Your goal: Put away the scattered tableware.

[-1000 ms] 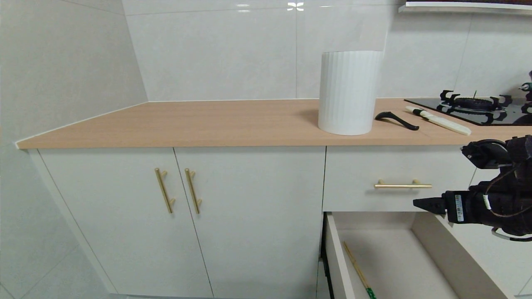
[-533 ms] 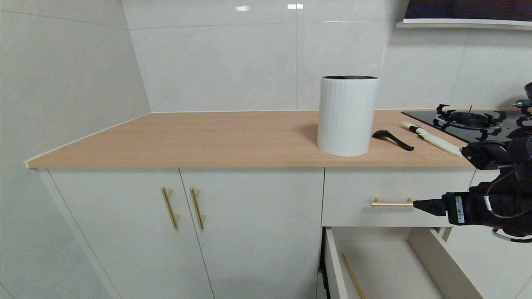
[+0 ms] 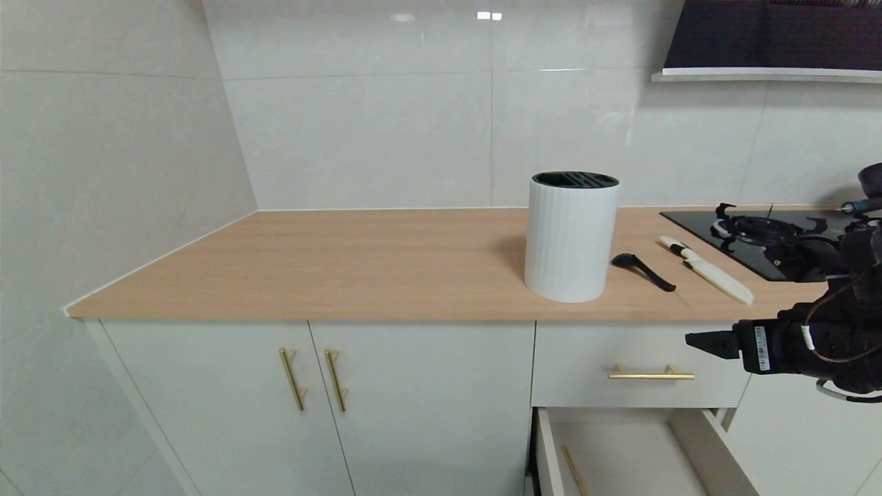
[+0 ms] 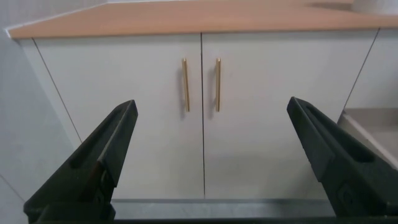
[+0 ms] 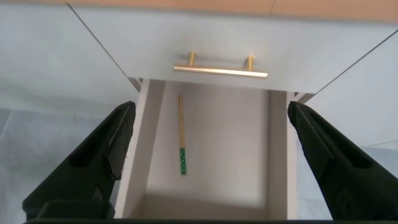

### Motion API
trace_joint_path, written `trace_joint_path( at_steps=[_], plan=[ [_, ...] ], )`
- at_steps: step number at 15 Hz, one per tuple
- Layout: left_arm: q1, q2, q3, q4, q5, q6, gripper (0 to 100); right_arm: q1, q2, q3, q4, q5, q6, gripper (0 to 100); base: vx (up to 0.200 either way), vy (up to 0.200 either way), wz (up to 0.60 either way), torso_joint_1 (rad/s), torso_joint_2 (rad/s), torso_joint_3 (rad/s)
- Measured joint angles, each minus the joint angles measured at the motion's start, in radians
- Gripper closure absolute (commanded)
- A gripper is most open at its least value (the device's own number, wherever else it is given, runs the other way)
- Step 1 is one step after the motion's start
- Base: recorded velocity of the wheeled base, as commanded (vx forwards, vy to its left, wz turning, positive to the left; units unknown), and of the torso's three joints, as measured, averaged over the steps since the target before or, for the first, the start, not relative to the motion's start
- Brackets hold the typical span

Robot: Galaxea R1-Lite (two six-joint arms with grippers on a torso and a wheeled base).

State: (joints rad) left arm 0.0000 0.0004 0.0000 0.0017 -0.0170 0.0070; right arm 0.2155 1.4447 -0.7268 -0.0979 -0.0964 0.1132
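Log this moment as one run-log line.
left gripper: open, facing cabinet doors | right gripper: open, facing open drawer | drawer: one chopstick inside | countertop: black spoon, white knife beside slotted holder

A kitchen, shown by its wooden countertop (image 3: 344, 262), gas hob (image 3: 758, 231), range hood (image 3: 772, 41) and white cabinets (image 3: 413, 413).

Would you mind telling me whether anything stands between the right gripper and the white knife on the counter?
No loose object does. The right gripper hangs open in front of the upper drawer, below the countertop, so the counter's front edge lies between it and the white knife.
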Motion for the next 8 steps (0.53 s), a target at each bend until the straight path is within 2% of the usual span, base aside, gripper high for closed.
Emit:
trace_joint_path(
  at_steps=[2, 5, 8],
  plan=[
    [0.0, 0.0, 0.0, 0.0, 0.0, -0.001, 0, -0.014, 0.007, -0.002, -0.021, 0.001, 0.0, 0, 0.0, 0.0, 0.0, 0.085, -0.19, -0.11],
    [0.0, 0.0, 0.0, 0.0, 0.0, -0.001, 0, -0.064, 0.027, -0.009, -0.076, 0.024, -0.028, 0, 0.0, 0.0, 0.0, 0.014, -0.03, -0.019],
    [0.0, 0.0, 0.0, 0.0, 0.0, 0.0, 0, -0.152, 0.109, -0.065, -0.156, 0.136, -0.077, 0, 0.0, 0.0, 0.0, 0.0, 0.0, 0.0]
  ],
)
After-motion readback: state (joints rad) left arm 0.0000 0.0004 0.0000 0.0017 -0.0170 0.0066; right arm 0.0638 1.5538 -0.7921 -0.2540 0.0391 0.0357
